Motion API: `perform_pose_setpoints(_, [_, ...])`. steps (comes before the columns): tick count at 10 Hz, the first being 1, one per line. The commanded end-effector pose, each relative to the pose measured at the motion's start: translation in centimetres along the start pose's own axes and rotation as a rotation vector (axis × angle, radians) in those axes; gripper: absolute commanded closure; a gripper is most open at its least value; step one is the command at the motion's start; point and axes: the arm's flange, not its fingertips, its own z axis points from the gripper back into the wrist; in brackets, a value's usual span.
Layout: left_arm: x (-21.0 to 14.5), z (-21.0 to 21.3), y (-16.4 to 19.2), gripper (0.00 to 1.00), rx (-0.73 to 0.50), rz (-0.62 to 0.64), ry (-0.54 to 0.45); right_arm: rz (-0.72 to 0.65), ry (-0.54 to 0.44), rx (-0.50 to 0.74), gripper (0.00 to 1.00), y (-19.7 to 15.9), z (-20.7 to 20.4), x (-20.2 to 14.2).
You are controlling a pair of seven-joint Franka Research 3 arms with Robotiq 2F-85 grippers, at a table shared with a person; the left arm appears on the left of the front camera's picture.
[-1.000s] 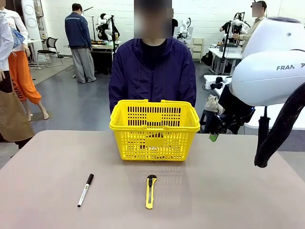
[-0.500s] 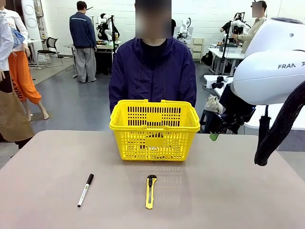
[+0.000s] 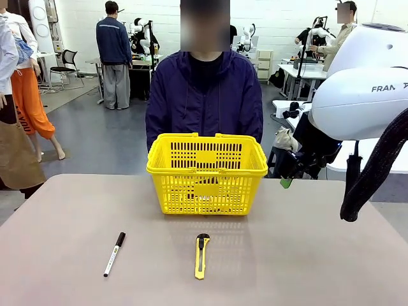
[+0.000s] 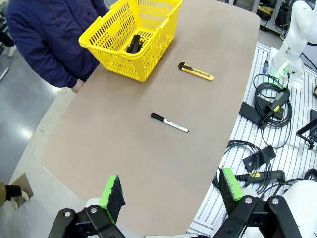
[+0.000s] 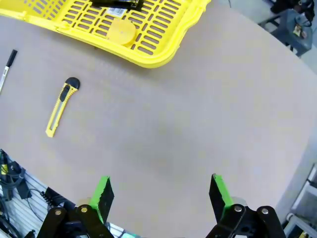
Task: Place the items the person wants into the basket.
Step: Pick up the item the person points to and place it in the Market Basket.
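The yellow basket [image 3: 207, 172] stands at the far middle of the table, right in front of the person [image 3: 204, 95] in a navy jacket. Inside the basket [image 4: 131, 37] lies a black stapler [image 4: 133, 43]. In the right wrist view a small round yellow tape measure [image 5: 122, 32] rests on the floor of the basket [image 5: 158, 54], beside a black item [image 5: 116, 4] cut off by the top edge. My left gripper [image 4: 171, 187] hangs open high above the table's near-left corner, holding nothing. My right gripper [image 5: 161, 193] is open over bare table, well short of the basket.
A white-barrelled marker [image 3: 115, 253] and a yellow-and-black utility knife [image 3: 201, 255] lie on the near table. My right arm's white housing [image 3: 363, 89] and its black cable sleeve [image 3: 376, 169] hang at the right. Cables and black parts [image 4: 270, 104] lie beside the table.
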Motion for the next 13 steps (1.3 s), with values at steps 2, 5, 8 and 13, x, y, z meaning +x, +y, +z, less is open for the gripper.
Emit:
perform_pose_setpoints(2, [0.1, 0.2, 0.0, 0.00, -0.012, -0.003, -0.011, -0.009, 0.005, -0.007, 0.00, 0.2, 0.1, -0.1])
perform_pose_setpoints(5, [0.1, 0.2, 0.0, 0.00, -0.012, -0.003, -0.011, -0.009, 0.005, -0.007, 0.00, 0.2, 0.1, -0.1])
perform_pose_setpoints(8, [0.1, 0.2, 0.0, 0.00, -0.012, -0.003, -0.011, -0.009, 0.005, -0.007, 0.00, 0.2, 0.1, -0.1])
perform_pose_setpoints(13, [0.1, 0.2, 0.0, 0.00, -0.012, -0.003, -0.011, 0.119, -0.121, 0.131, 0.00, -5.2, 7.8, -6.3])
